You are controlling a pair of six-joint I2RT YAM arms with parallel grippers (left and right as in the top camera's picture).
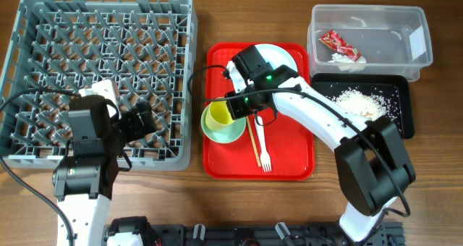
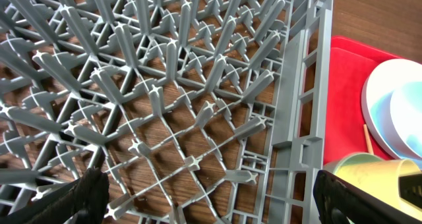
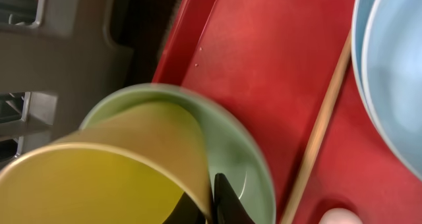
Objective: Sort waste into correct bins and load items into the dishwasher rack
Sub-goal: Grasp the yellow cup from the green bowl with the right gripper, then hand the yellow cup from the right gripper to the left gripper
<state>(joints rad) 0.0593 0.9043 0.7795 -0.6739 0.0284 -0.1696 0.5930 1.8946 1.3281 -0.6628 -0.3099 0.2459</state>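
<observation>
The grey dishwasher rack (image 1: 43,29) sat at the left of the wooden worktop (image 1: 217,14). The left tool (image 1: 139,120) hung over the rack's near right corner, its fingers (image 2: 69,199) spread wide with nothing between them.

Just beside the rack lay the red serving tray (image 1: 289,152). At the tray's left edge, the right tool (image 1: 233,110) pinched the wall of the small yellow cup (image 1: 215,116), which sat tilted in the pale-green bowl (image 1: 224,134). To the right of the bowl, the wooden chopstick (image 1: 255,146) and white fork (image 1: 265,150) lay side by side. At the tray's far end, the pale-blue plate (image 1: 286,58) carried the pale-blue bowl (image 2: 410,115).

At the far right, the clear tub (image 1: 416,22) held the red wrapper (image 1: 340,45) and the white paper scrap (image 1: 349,62). In front of it, the black tray (image 1: 405,123) held the rice-like crumbs (image 1: 359,101).
</observation>
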